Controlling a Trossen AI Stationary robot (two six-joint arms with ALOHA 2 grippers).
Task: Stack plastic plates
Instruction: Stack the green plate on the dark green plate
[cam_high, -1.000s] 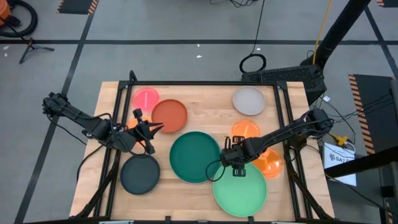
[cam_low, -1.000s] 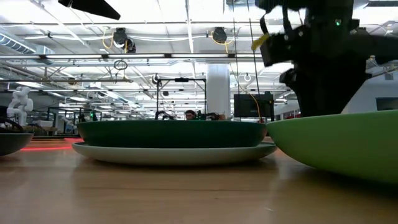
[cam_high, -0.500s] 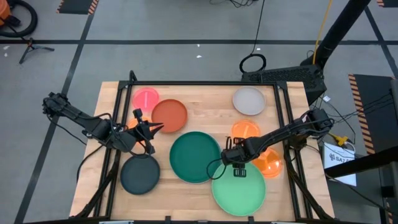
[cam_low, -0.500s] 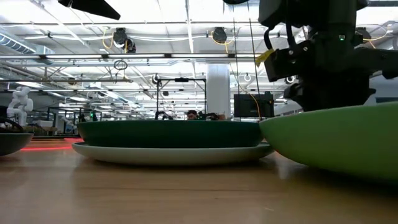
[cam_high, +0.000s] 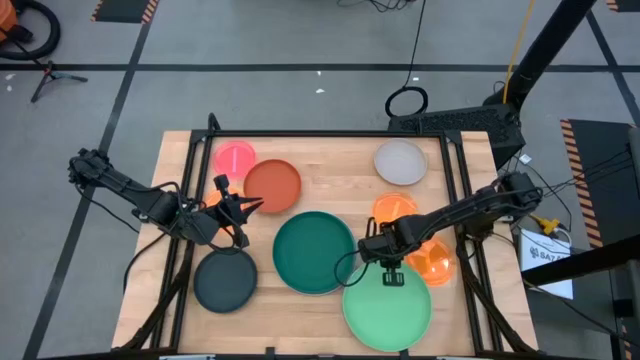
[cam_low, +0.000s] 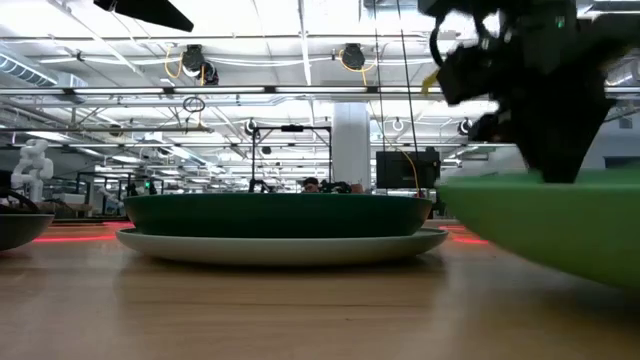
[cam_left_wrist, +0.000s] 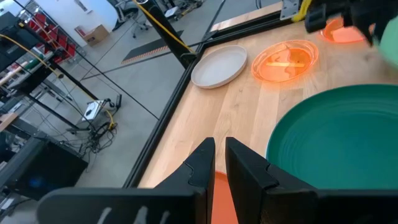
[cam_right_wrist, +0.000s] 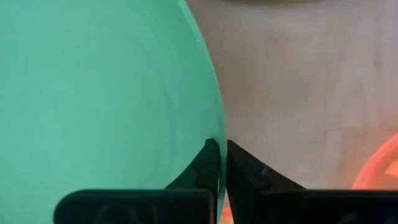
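Beyond table, only wrist view shows right hand (cam_right_wrist: 217, 163) pinching light green plate (cam_right_wrist: 106, 93).

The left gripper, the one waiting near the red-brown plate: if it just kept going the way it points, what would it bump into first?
Probably the orange plate or the table near it: the left gripper points across the wood beside the dark green plate's rim, toward the orange plate and grey-white plate beyond. Depth is hard to judge.

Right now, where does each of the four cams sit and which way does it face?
High: overhead, straight down; both arms, all plates.
Low: table height, level toward room; right arm above light green plate.
Left wrist: on left arm, past left end effector toward dark green plate.
Right wrist: on right arm; right end effector shut on light green plate's rim.
Shared: the high view also shows the light green plate and dark green plate.
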